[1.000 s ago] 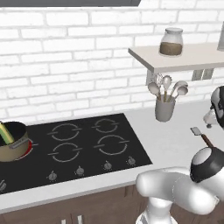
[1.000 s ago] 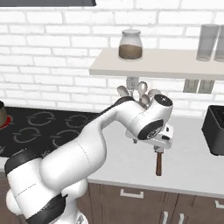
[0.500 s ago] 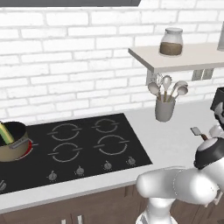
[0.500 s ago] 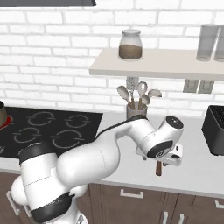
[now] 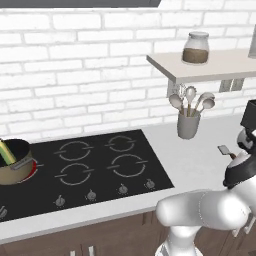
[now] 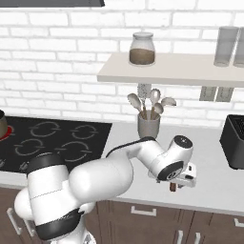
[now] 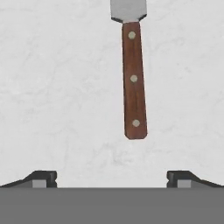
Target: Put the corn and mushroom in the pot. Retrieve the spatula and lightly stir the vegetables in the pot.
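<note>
The spatula (image 7: 133, 78) lies flat on the pale counter, wooden handle toward me and metal blade (image 7: 127, 9) at the top of the hand view. My gripper (image 7: 111, 178) hovers just above the handle's end, open, fingertips (image 7: 43, 177) wide apart with nothing between them. From the right base the hand (image 6: 185, 175) sits low over the spatula's brown handle (image 6: 173, 187). From the left base the spatula's blade (image 5: 224, 149) peeks out beside the arm. The pot (image 5: 15, 164) stands on the far-left burner with the corn (image 5: 6, 152) leaning inside. The mushroom is hidden.
A grey utensil cup (image 5: 189, 124) with spoons stands at the back of the counter, under a shelf (image 6: 171, 74) carrying a jar. A black appliance (image 6: 233, 142) sits at the far right. The black cooktop (image 5: 100, 165) lies between pot and spatula.
The arm has swung right and down, bringing the hand low over the spatula on the counter. The jaws stayed open. Pot and corn have not moved.
</note>
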You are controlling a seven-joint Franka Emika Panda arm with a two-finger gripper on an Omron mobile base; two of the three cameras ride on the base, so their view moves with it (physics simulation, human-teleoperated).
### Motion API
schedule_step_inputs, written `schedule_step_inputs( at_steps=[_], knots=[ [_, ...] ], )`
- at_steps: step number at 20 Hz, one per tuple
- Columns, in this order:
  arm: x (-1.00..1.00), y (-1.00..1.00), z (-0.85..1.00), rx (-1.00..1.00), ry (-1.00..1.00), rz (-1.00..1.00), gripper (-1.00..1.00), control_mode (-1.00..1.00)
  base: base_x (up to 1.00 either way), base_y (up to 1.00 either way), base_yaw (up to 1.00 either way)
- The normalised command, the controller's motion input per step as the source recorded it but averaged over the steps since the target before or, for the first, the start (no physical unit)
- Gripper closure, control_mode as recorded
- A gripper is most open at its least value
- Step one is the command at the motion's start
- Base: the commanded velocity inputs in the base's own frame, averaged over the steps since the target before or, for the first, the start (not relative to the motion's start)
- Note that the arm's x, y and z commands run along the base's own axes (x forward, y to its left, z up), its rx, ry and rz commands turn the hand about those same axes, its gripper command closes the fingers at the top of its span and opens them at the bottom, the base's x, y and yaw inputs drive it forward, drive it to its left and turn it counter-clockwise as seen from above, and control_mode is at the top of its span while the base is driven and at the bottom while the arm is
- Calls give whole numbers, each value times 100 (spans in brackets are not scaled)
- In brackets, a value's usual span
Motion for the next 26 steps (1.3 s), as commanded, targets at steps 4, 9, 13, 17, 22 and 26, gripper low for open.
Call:
schedule_step_inputs(
  at_steps=[4, 9, 13, 17, 22, 26],
  knots=[
    [4, -22, -26, -3, 0, 0, -100, -100, 0, 0, 0],
    [16, -16, -21, -2, 0, 0, -100, -100, 0, 0, 0],
    [23, 0, -7, 0, 0, 0, -100, -100, 0, 0, 0],
    [21, -1, -10, 0, 0, 0, -100, -100, 0, 0, 0],
    [10, -7, -26, 0, 0, 0, -100, -100, 0, 0, 0],
    [1, -6, -28, 0, 0, 0, -100, -100, 0, 0, 0]
  ],
)
